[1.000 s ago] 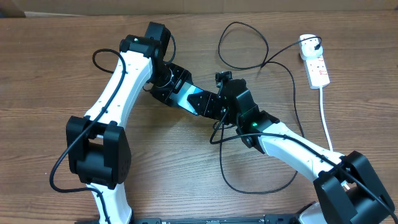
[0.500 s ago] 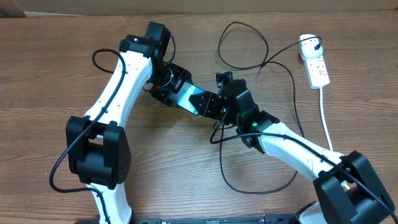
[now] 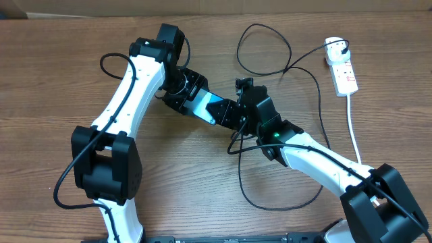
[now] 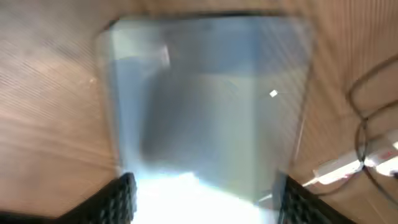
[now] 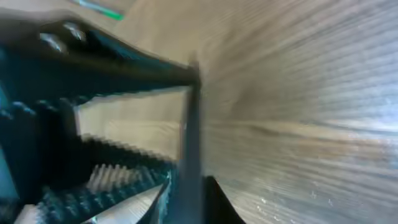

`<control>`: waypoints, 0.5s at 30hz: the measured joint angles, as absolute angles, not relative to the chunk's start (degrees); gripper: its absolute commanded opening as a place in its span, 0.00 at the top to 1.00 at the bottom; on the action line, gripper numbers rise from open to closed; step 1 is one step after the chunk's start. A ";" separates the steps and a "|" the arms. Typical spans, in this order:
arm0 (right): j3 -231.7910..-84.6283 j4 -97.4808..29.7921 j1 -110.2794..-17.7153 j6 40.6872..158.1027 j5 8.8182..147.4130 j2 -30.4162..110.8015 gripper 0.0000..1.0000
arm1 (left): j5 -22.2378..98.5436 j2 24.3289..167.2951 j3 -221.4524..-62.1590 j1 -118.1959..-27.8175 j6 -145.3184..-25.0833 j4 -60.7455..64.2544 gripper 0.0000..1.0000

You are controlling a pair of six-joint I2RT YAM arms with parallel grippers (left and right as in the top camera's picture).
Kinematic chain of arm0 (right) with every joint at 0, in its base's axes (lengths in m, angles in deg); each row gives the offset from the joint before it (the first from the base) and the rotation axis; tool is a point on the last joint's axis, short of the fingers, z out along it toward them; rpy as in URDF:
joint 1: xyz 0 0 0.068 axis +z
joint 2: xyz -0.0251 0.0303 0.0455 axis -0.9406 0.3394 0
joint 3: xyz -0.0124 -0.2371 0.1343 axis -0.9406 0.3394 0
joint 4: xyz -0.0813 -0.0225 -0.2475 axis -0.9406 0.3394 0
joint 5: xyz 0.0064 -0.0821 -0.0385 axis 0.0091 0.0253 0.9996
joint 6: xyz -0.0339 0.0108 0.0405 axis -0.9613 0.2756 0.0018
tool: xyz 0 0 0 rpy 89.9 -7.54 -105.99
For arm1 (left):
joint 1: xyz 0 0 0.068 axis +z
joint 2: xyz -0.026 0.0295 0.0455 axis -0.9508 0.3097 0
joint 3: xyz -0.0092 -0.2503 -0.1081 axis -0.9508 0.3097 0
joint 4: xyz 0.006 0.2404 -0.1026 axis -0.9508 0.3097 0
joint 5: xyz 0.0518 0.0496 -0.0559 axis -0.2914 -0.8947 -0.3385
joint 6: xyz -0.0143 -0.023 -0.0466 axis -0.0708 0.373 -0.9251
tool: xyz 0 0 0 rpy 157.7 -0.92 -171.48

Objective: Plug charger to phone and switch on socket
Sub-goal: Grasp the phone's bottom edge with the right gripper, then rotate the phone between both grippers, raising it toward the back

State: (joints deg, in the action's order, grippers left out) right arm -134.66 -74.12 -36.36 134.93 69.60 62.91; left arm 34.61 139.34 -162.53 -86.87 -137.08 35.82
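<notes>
The left tool (image 3: 191, 96) holds the phone (image 3: 214, 108) across its width near the middle of the bench (image 3: 54, 67), a ridged finger pad (image 4: 124, 199) at each long edge of the lit screen. The right tool (image 3: 237, 115) sits at the phone's far end with its fingers closed narrow; its own view is too blurred to tell what, if anything, is pinched. The charger (image 3: 263, 25) loops loosely over the bench behind and beside the right arm, its plug in the socket (image 3: 345, 75) at the far right.
</notes>
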 measured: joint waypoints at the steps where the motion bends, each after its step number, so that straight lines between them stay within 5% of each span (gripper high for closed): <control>1: -134.48 -73.61 -36.32 134.78 69.56 62.96 0.93 | 34.59 139.34 -162.70 -86.87 -137.14 35.84 0.96; 15: -134.35 -74.40 -36.47 133.89 69.60 63.52 0.96 | 34.98 139.23 -162.72 -86.87 -137.14 36.10 0.96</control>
